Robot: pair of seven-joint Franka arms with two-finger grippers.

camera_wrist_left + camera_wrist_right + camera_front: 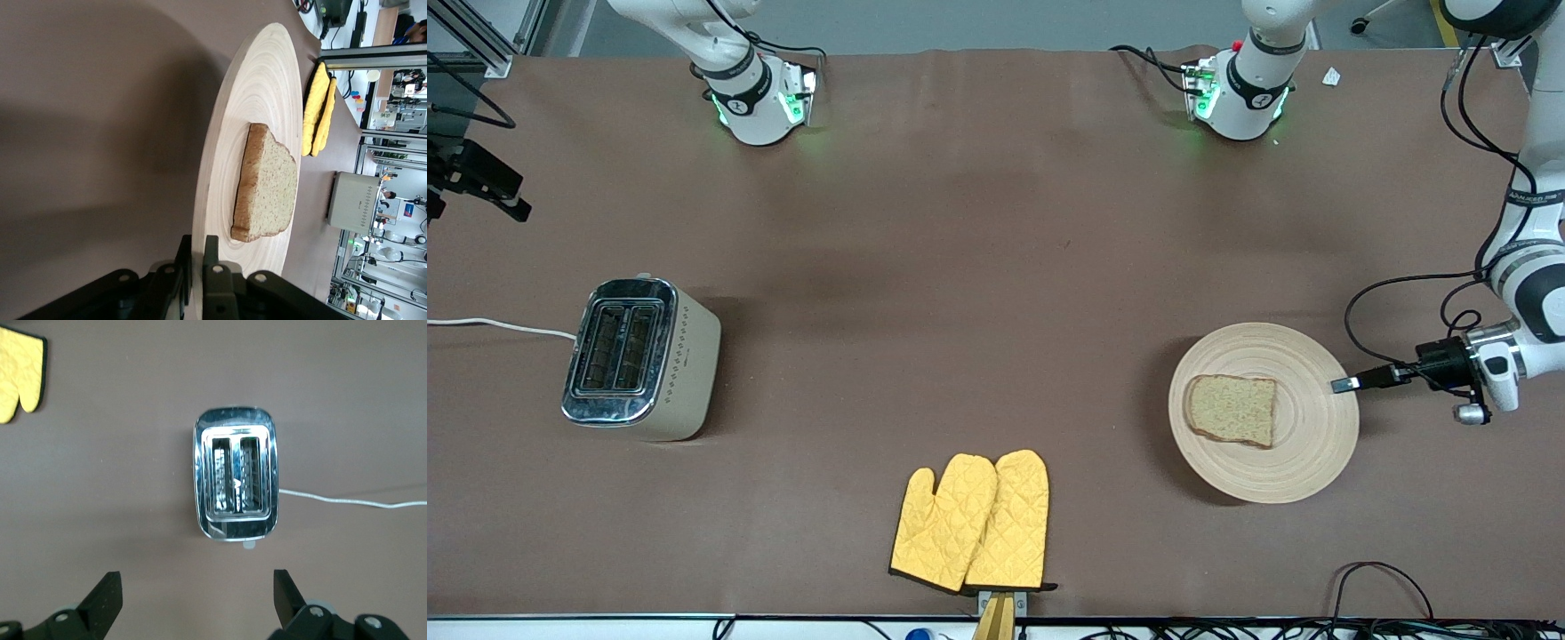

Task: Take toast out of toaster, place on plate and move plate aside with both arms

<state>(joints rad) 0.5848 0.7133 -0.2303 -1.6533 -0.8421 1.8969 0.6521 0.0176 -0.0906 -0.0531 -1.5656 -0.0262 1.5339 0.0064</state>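
1. Front view: The toast (1232, 409) lies flat on the plate (1303, 462) toward the left arm's end of the worktop (996, 249), while the toaster (640, 360) stands empty well apart toward the right arm's end, its cord (498, 326) trailing off the edge. The left claw (1343, 385) reaches in low from the side, its fingers pressed together on the plate's rim. A pair of oven mitts (971, 523) lies between the two, nearer the camera. Only the right arm's dark claw shows at the picture's edge. Judged from this, only the moving of the plate remains.

2. Left wrist view: The left claw (198, 267) pinches the plate's (260, 87) thin edge, the toast (267, 187) resting near the middle of the rings. The grip looks narrow, so the raised plate should be kept level and lowered onto the worktop; tilting the plate could send the toast sliding. The mitts (319, 110) and toaster (353, 200) lie ahead, so the safest path probably leads away from them.

3. Right wrist view: The right claw (193, 600) hangs spread wide over the worktop beside the toaster (235, 480), both slots empty; it holds nothing. If both arms are to share the move, this claw would need to cross to the plate and take the rim on its free edge.
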